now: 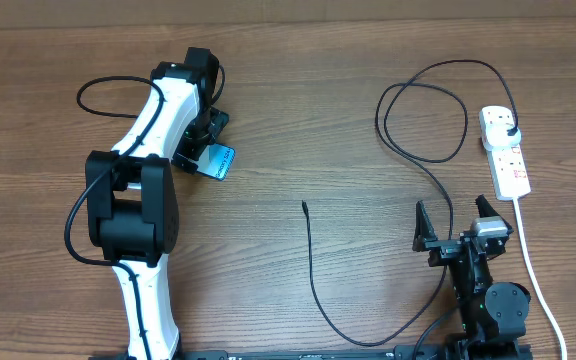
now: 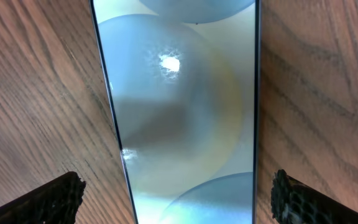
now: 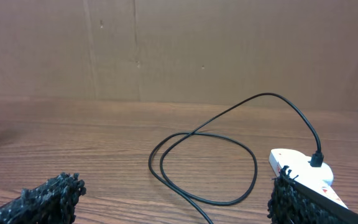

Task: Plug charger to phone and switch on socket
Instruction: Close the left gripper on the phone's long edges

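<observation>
The phone [image 2: 179, 112] lies flat on the table [image 1: 298, 60], screen up, straight beneath my left claw [image 2: 179, 205]. In the left wrist view its long axis runs away from me up the middle, and my two fingers [image 2: 51, 199] stand spread wide, one off each long edge, with bare wood showing between pad and phone on both sides. So that claw is open across the phone's narrow width and has hold of nothing.

Outward from the phone, to my right and a little nearer my bases, rests the connector tip [image 1: 305, 205] of the charger [image 1: 313, 270]. The tip points roughly away from me, not toward the phone. It sits between the phone and my right claw [image 1: 456, 228], somewhat closer to the phone. The right claw is also wide open and empty. Well beyond it to the right of the phone lies the socket [image 1: 508, 165], with the charger's plug [image 1: 509, 131] already seated in it.

Much is hidden. From overhead my left arm [image 1: 163, 110] covers all but one blue corner of the phone. The wrist view cuts off both its ends, so I cannot tell where the port is. Glare washes the screen. The socket's switches are too small to read.
</observation>
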Robot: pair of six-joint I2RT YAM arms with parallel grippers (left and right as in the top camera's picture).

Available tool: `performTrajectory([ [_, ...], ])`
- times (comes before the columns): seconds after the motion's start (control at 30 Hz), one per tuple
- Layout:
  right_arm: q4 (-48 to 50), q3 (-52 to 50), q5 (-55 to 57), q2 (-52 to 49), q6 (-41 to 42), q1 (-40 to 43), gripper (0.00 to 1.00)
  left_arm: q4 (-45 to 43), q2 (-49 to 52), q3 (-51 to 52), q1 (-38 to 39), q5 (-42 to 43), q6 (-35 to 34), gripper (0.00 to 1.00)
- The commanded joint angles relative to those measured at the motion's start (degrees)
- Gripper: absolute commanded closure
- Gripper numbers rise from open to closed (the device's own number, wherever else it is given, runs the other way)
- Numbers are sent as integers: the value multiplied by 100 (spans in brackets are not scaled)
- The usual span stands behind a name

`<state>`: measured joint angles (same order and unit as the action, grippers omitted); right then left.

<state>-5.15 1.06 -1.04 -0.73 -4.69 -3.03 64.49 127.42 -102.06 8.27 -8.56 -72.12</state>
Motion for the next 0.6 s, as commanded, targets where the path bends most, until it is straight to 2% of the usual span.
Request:
performTrajectory([
  [0.0,31,-61,55,57,15,15,0,-96,74,-116,-15,96,-122,0],
  [0.33,31,-61,55,57,15,15,0,-221,74,-20,-103,52,-122,0],
  [0.57,31,-61,55,57,15,15,0,-793,74,457,-192,304,-118,0],
])
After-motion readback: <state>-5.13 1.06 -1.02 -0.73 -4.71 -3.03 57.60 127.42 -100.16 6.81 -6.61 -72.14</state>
